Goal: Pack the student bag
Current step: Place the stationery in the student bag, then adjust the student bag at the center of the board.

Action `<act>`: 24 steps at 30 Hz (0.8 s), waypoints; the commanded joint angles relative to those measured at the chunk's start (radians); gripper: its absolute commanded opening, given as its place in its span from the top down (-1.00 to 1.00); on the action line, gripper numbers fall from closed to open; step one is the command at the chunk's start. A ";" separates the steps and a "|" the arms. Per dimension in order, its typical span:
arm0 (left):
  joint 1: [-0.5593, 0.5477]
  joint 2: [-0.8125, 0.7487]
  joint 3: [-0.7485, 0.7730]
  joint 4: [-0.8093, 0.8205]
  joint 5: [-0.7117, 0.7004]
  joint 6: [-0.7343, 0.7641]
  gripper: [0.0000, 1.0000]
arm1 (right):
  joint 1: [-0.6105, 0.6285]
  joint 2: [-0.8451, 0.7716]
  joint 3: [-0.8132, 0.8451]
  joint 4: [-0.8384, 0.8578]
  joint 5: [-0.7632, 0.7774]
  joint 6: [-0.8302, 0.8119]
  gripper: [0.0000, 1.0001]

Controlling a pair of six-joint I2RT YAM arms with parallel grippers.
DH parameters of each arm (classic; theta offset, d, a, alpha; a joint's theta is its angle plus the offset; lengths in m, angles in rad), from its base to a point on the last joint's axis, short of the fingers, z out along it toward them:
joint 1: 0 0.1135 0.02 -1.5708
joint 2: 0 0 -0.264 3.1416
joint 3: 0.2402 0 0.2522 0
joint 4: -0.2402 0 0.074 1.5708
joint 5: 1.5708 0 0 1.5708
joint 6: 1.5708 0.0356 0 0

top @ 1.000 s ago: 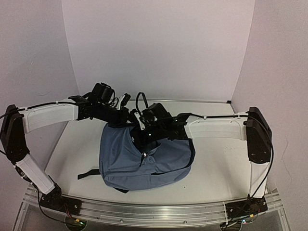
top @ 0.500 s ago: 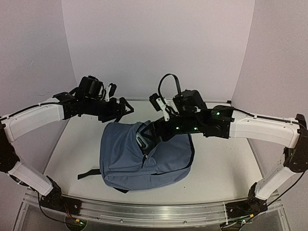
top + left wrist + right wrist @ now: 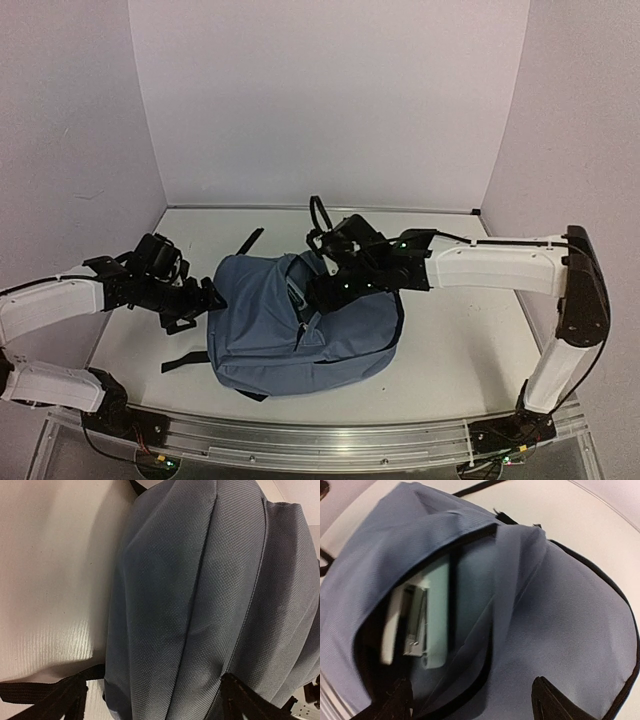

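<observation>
The student bag [image 3: 330, 335], slate-blue with black straps, lies in the middle of the table with its top zipper gaping. Inside the opening sits a pale green and white object [image 3: 427, 620] that looks like a stapler. My right gripper [image 3: 322, 292] hovers open just over that opening; in the right wrist view its gripper [image 3: 470, 702] has only bag fabric between its dark fingertips. My left gripper [image 3: 208, 297] is low at the bag's left side. It [image 3: 150, 702] stands open in the left wrist view, its fingers spread wide against the bag's side panel [image 3: 200, 605].
A black strap [image 3: 185, 362] trails from the bag's lower left onto the table, and another strap [image 3: 250, 241] lies behind the bag. White walls close in the table at the back and on both sides. A metal rail [image 3: 320, 435] runs along the near edge.
My left gripper has opened, let go and dropped from above the bag's back to table level at its left side. My right arm rose, then came down over the bag's opening.
</observation>
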 commanded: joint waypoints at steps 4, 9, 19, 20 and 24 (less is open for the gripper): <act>0.002 0.063 -0.062 0.293 0.026 -0.069 -0.18 | -0.035 0.074 0.088 0.005 -0.058 0.061 0.79; 0.007 0.216 -0.028 0.444 0.011 -0.028 0.36 | -0.024 0.031 0.025 0.013 -0.155 0.101 1.00; 0.112 0.604 0.366 0.551 0.170 0.186 0.75 | 0.031 -0.093 -0.110 0.055 -0.159 0.227 0.99; 0.126 0.638 0.424 0.539 0.198 0.206 0.75 | 0.030 -0.112 -0.107 0.054 -0.144 0.227 0.94; 0.175 0.667 0.541 0.469 0.251 0.247 0.50 | 0.038 -0.175 -0.062 0.015 -0.127 0.155 0.34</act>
